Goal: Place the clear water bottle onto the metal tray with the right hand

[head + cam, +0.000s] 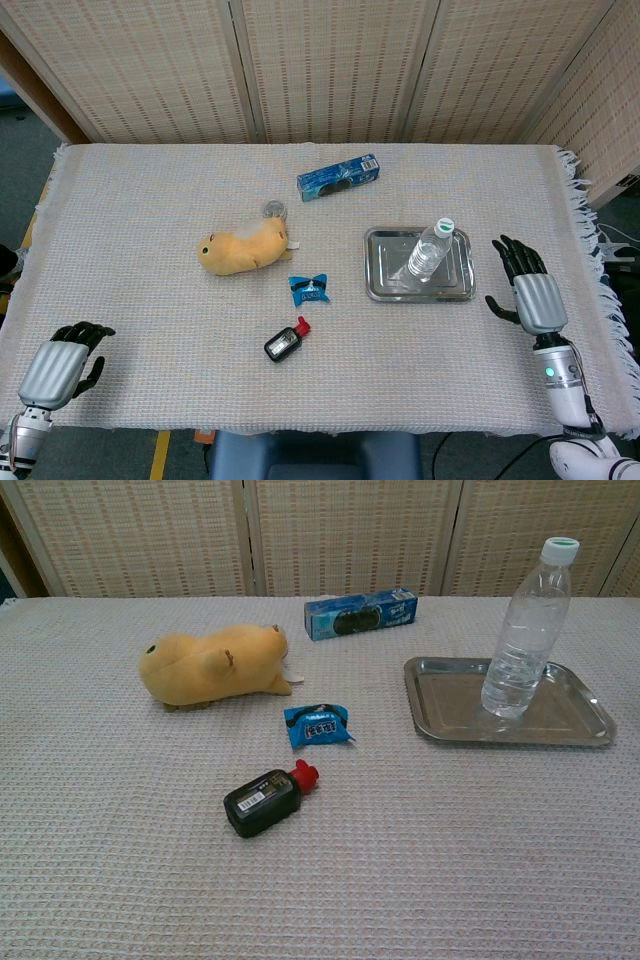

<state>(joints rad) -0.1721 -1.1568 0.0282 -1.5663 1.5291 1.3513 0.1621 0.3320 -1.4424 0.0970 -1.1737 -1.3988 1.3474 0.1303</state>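
The clear water bottle (428, 250) (524, 635) with a pale green cap stands upright on the metal tray (384, 282) (450, 705), right of the table's middle. My right hand (530, 290) hovers to the right of the tray, well apart from the bottle, fingers spread and holding nothing; the chest view does not show it. My left hand (62, 365) sits at the front left table edge with its fingers curled in and nothing in them, far from the tray.
A yellow plush toy (243, 247) (210, 665) lies left of centre. A blue snack packet (309, 289) (319, 725) and a small black bottle with a red cap (285, 341) (266, 799) lie in front. A blue box (338, 176) (360, 613) lies at the back.
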